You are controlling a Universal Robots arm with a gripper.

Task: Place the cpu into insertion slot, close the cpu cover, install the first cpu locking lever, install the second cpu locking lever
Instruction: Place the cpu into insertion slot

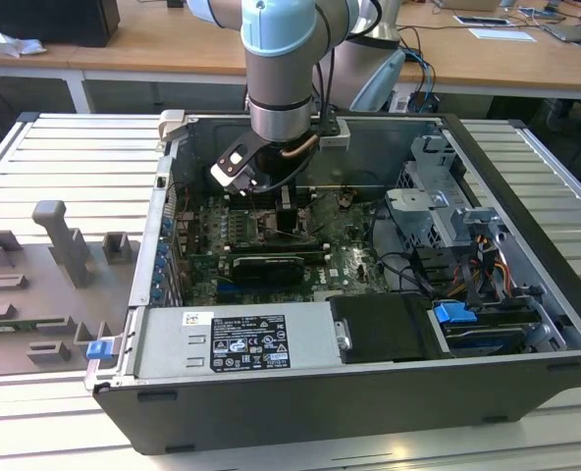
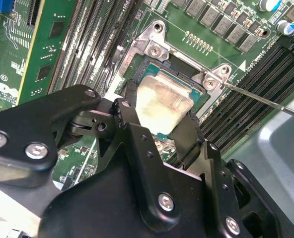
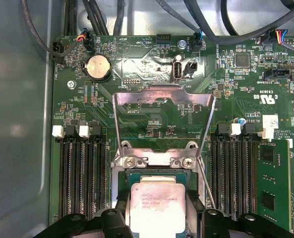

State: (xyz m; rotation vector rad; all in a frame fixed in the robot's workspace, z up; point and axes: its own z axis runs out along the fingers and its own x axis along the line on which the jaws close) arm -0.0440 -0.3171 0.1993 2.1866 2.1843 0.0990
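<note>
The cpu (image 2: 163, 101) (image 3: 157, 210), a pale silver square chip, sits between my gripper's black fingers (image 2: 189, 131), just over the insertion slot (image 2: 155, 49) (image 3: 154, 160). Both wrist views show my gripper (image 2: 161, 106) (image 3: 158, 207) shut on the chip's two opposite edges. The cpu cover (image 3: 163, 92), a thin silvery frame, is swung open and lies back over the green board beyond the slot. A thin wire locking lever (image 2: 266, 101) (image 3: 206, 186) stands free beside the slot. In the exterior view my gripper (image 1: 274, 211) reaches down into the open computer case.
Long memory slots (image 3: 82, 168) (image 3: 234, 168) flank the socket, and a green card (image 2: 47, 54) stands close by. Cables (image 3: 206, 29) and a coin battery (image 3: 98, 67) lie past the cover. In the case are a power supply (image 1: 237, 341) and a drive cage (image 1: 448, 211). Grey fixtures (image 1: 60, 240) stand at the exterior view's left.
</note>
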